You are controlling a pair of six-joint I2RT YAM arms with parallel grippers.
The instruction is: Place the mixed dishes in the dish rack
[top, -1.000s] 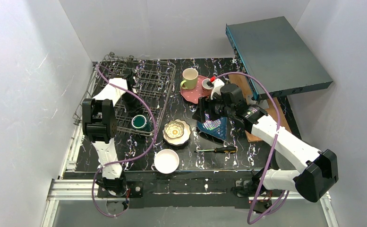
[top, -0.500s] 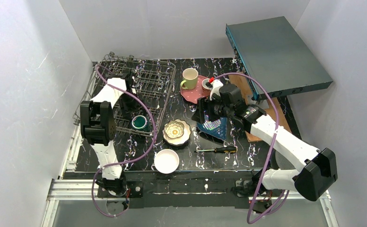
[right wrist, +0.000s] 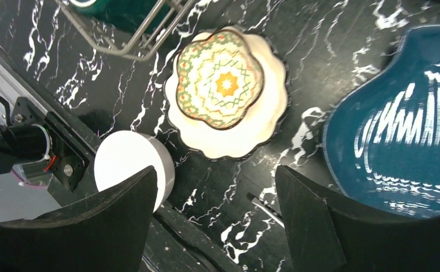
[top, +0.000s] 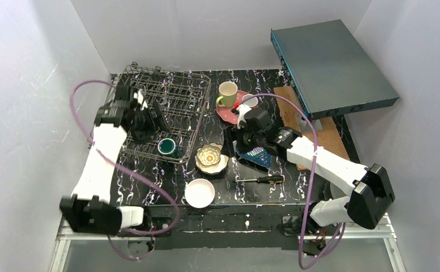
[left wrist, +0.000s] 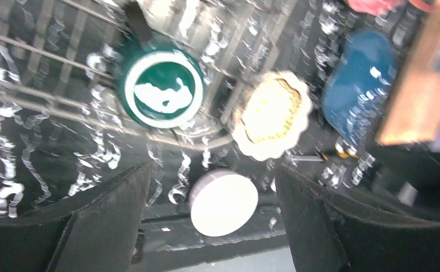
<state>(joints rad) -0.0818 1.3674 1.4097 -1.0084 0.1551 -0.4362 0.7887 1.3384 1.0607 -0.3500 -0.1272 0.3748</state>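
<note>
The grey wire dish rack (top: 166, 105) stands at the back left, and the green cup (top: 167, 147) sits upside down in its near right corner. My left gripper (top: 149, 116) hovers over the rack, open and empty; its wrist view looks down on that cup (left wrist: 162, 86), the floral cream bowl (left wrist: 272, 113) and the white bowl (left wrist: 224, 202). My right gripper (top: 233, 137) is open above the table between the floral cream bowl (right wrist: 220, 79) and the blue leaf-shaped plate (right wrist: 398, 147). The yellow-green mug (top: 227, 93) and small salmon cup (top: 250, 101) rest on the pink dotted plate (top: 230, 113).
A black-and-yellow screwdriver (top: 261, 179) lies near the front edge, right of the white bowl (top: 199, 192). A flat teal-grey box (top: 330, 65) leans at the back right above a wooden board (top: 314, 133). White walls close in on three sides.
My left gripper has let go of the green cup, opened and drawn back up over the rack as its arm swung left. My right gripper has shifted left toward the floral bowl.
</note>
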